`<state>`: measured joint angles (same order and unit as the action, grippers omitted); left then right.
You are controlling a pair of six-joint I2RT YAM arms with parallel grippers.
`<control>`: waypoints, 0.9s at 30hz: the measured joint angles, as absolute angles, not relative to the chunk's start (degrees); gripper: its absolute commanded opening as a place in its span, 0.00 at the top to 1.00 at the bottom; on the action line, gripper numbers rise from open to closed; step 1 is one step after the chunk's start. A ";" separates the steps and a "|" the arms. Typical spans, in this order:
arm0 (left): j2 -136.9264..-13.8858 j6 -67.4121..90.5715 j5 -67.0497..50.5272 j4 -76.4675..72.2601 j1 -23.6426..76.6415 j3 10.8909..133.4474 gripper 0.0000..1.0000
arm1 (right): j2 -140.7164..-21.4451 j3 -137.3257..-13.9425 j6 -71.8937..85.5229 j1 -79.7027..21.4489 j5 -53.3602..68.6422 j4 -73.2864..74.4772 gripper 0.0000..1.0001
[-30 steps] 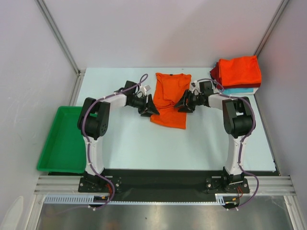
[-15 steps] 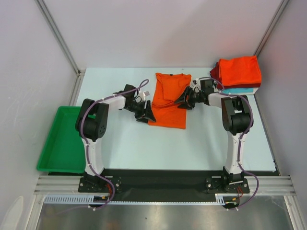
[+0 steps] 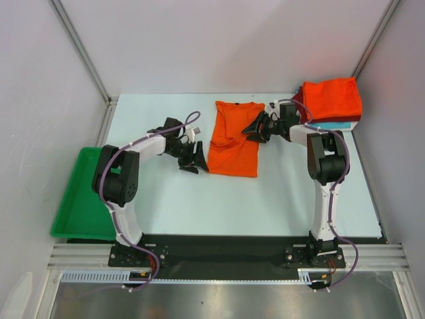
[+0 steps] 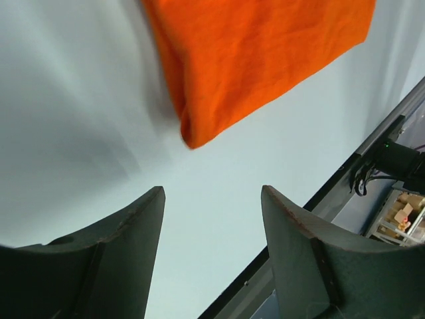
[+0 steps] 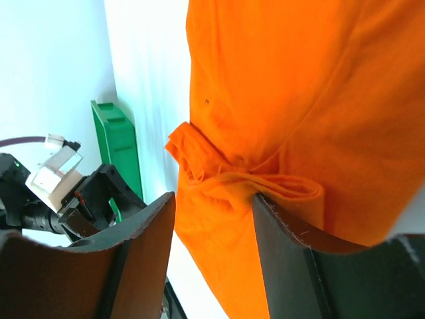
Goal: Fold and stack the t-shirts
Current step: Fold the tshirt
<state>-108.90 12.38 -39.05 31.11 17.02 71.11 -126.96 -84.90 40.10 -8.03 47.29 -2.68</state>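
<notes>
A bright orange t-shirt (image 3: 234, 139) lies on the table as a narrow strip, both sides folded in. My left gripper (image 3: 196, 161) is open and empty just left of its near left corner (image 4: 199, 133). My right gripper (image 3: 252, 128) is open over the shirt's right edge, above the folded-in sleeve (image 5: 265, 186); nothing is held between the fingers. A stack of folded shirts (image 3: 330, 100), orange-red on top, dark red and teal below, sits at the far right corner.
A green tray (image 3: 83, 199) hangs off the table's left edge and shows in the right wrist view (image 5: 123, 146). The enclosure walls stand close on the left, back and right. The black front rail (image 4: 372, 159) lies near the arms' bases.
Both grippers have let go of the shirt's sides, which now lie folded in. The left gripper drew back left and nearer; the right moved back toward the far right of the shirt.
</notes>
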 measured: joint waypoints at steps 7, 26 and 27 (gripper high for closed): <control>-105.38 17.19 -37.65 29.82 12.64 63.68 0.31 | -122.80 -80.49 38.68 -3.92 46.96 -1.04 0.43; -116.03 32.95 -47.99 18.96 13.76 67.77 0.39 | -101.75 -48.34 34.09 -4.05 46.50 7.09 0.42; -116.31 33.06 -48.25 18.81 13.96 67.94 0.39 | -101.95 -48.62 34.33 -4.47 46.37 6.66 0.42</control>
